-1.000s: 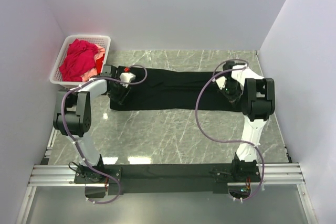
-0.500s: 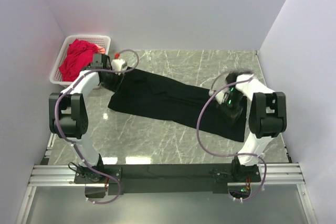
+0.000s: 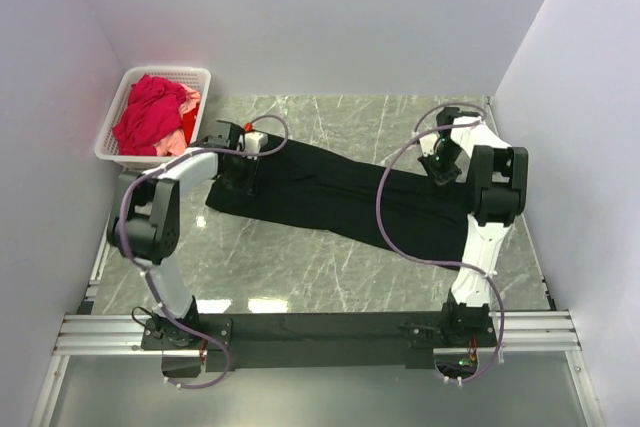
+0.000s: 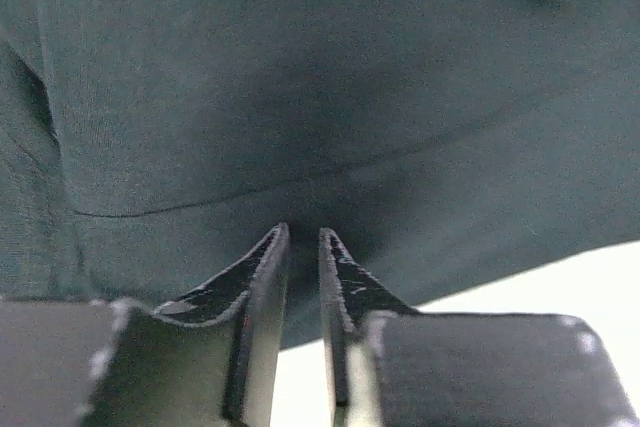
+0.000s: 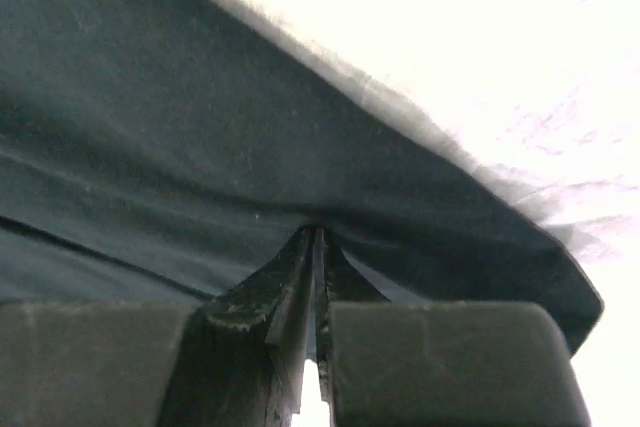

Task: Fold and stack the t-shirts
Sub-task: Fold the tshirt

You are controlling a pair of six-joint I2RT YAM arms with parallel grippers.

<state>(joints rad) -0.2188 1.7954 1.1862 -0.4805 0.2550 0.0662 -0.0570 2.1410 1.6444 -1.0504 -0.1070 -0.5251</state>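
I see the basket (image 3: 168,71) just left of my left claw (image 4: 303,237), holding red shirts (image 3: 150,115). Right claw (image 5: 318,232) is clamped on the black trousers (image 3: 330,197) by their edge. Left claw is nearly together on them, and I can't tell if it grips. Bare table (image 3: 300,267) lies on the near side of both claws.

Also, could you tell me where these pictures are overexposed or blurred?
Top external: sharp and evenly lit, with pale glare patches on the marble table near the arm bases. Left wrist: the black trousers look soft and dim, and the table corner is blown white. Right wrist: the table is washed out and the trousers' edge is fuzzy.
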